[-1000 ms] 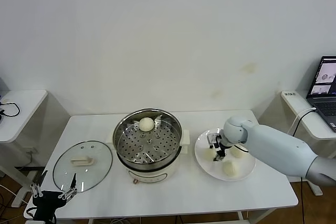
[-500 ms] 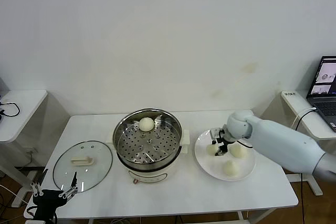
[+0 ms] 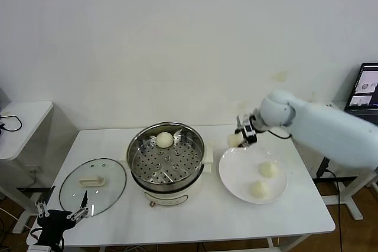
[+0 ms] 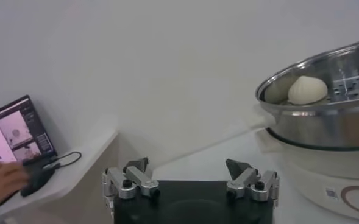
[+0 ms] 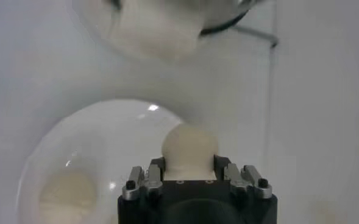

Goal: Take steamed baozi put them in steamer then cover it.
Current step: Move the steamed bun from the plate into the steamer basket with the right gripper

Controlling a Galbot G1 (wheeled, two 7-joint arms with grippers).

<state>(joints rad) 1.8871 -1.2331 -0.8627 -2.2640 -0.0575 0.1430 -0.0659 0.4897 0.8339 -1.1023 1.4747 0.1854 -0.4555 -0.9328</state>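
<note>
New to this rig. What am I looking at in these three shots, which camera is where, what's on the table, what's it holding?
It's a two-armed robot with grippers. The wide shot comes from its head, looking down at a white table; the other two come from cameras on each wrist.

On the table: a steel steamer with one baozi inside, its glass lid lying to the robot's left, and a white plate with two more baozi.

The right gripper is shut on a baozi, raised above the plate's far edge; its wrist view shows the bun between the fingers. The left gripper waits open at the table's near left corner.
</note>
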